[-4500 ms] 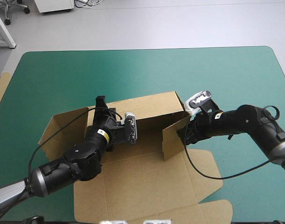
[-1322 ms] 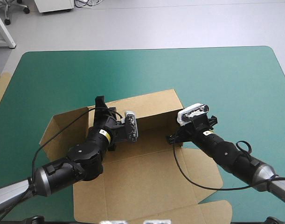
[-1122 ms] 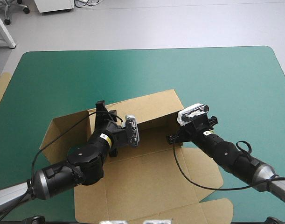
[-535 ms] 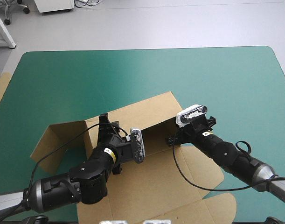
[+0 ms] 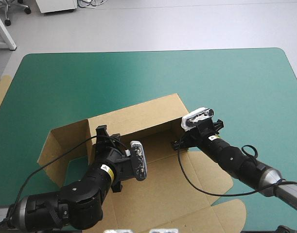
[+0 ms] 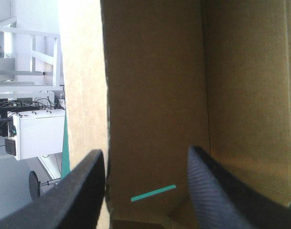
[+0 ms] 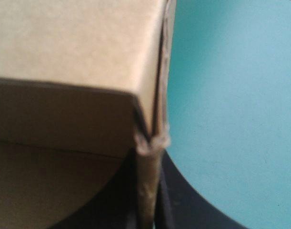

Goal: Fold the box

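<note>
The brown box (image 5: 143, 114) is sitting mid-table on the teal-green cover (image 5: 235, 77), half formed, I'd say: far wall (image 5: 138, 116) standing, lid (image 5: 158, 194) lying flat nearside, left flap (image 5: 61, 145) splaying out. The right gripper (image 7: 147, 210) is pinching the right wall (image 7: 150, 138); the left gripper (image 6: 145, 152) is gaping wide above the box's left end.

The brown box (image 5: 153, 194) lies central on the table (image 5: 235, 82), far wall raised, right wall seemingly upright, near panels flat.
</note>
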